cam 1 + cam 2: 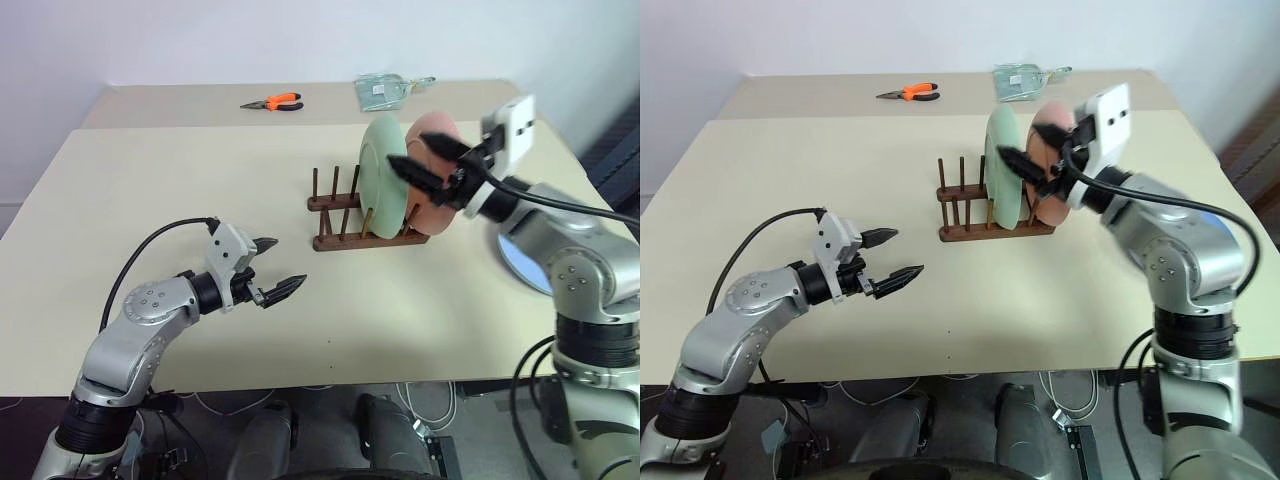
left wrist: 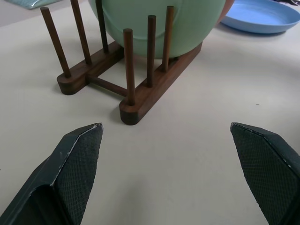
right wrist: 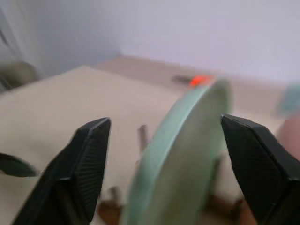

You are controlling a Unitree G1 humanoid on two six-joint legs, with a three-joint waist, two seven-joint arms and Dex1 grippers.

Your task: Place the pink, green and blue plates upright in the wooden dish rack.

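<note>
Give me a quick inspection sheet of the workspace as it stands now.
Surface: beige table, second table butted behind it.
Job's things: green plate and pink plate upright in the rack; blue plate flat on the table beside the rack, at the robot's right.
Clutter: orange pliers and a clear packet on the far table.
Claws: left claw open, empty, low over the table short of the rack; right claw open in front of the plates in the rack, not gripping.
Cables: black cable on the left arm, another on the right arm; loose leads on the floor.
Surroundings: plain wall behind.
</note>
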